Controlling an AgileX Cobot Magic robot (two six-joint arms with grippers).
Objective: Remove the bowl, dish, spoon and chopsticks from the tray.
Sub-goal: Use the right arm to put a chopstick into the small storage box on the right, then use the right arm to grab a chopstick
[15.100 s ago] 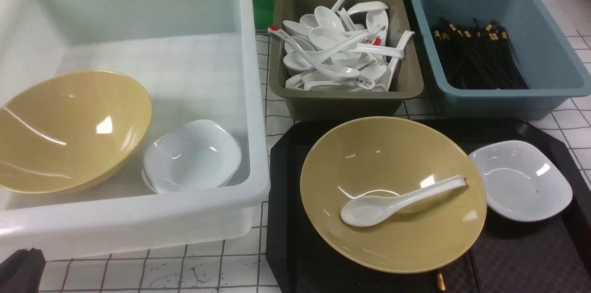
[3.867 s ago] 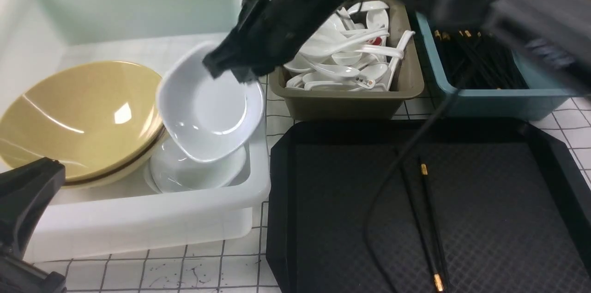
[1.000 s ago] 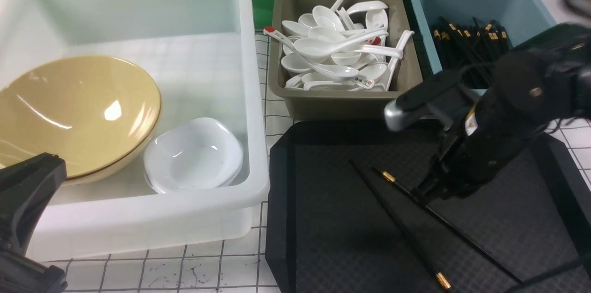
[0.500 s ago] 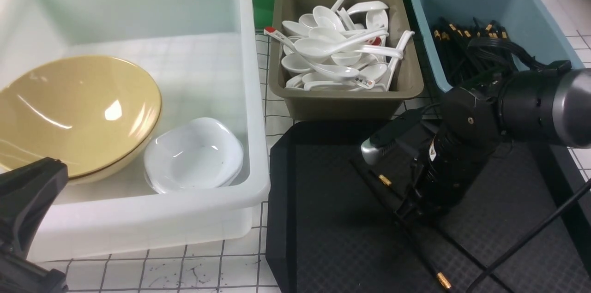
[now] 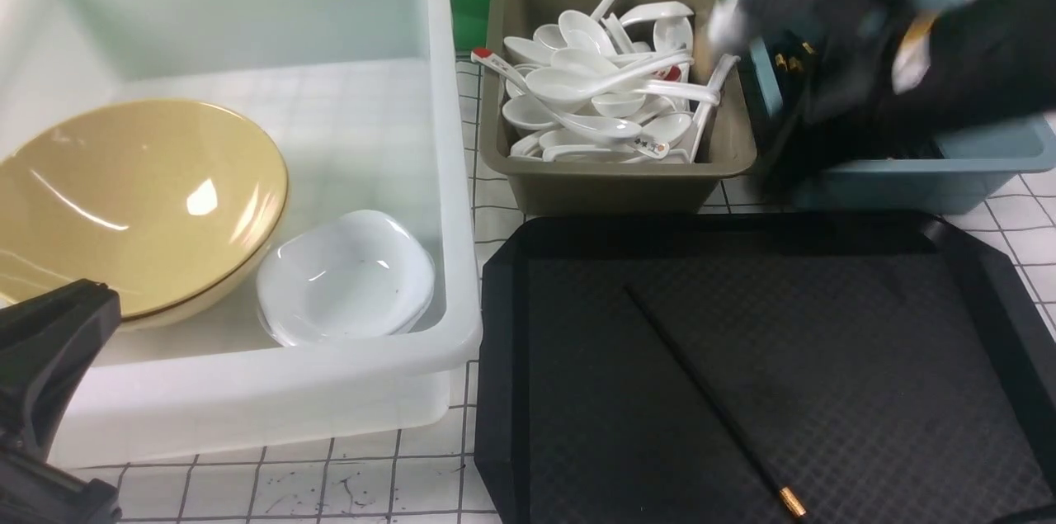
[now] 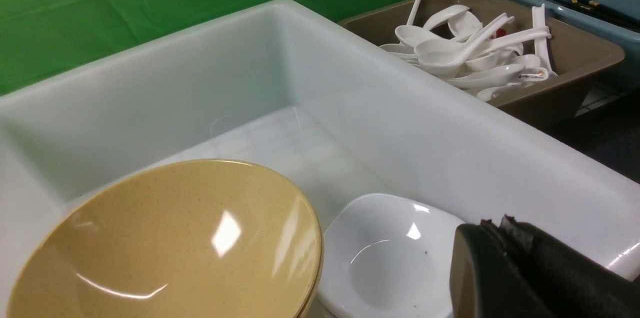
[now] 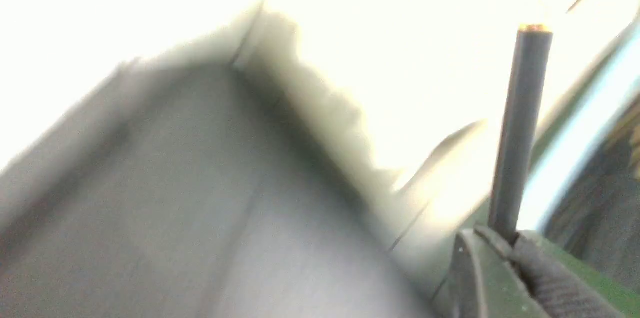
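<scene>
Surface [image 5: 330, 483]: white, black grid lines, carrying all the items. White tub [image 5: 247, 392]: the largest container, at the robot's left, holding crockery. Tray [image 5: 907, 384]: black, diamond-textured, cut corners, in front of the two smaller tubs. Blue tub [image 5: 949, 177]: far right, holding a bundle of black sticks [image 6: 590, 6]. Olive tub [image 5: 610, 186]: between the white and blue tubs. Right arm [image 5: 949, 70]: motion-blurred, over the blue tub. Bowl [image 5: 140, 202]: mustard-yellow, tilted, inside the white tub with a second rim showing under it. Dish [image 5: 346, 276]: white, inside the white tub just beside the bowl, stacked on another like it. Left gripper [image 6: 500, 228]: low at the white tub's near edge, fingers pressed together, holding nothing. Right gripper [image 7: 500, 243]: pinching the second chopstick. White spoons [image 5: 602, 95]: heaped in the olive tub; the task's spoon cannot be told apart there. First chopstick [image 5: 714, 400]: lying diagonally on the tray. Second chopstick [image 7: 520, 127]: gold-banded end standing out from the right gripper.
</scene>
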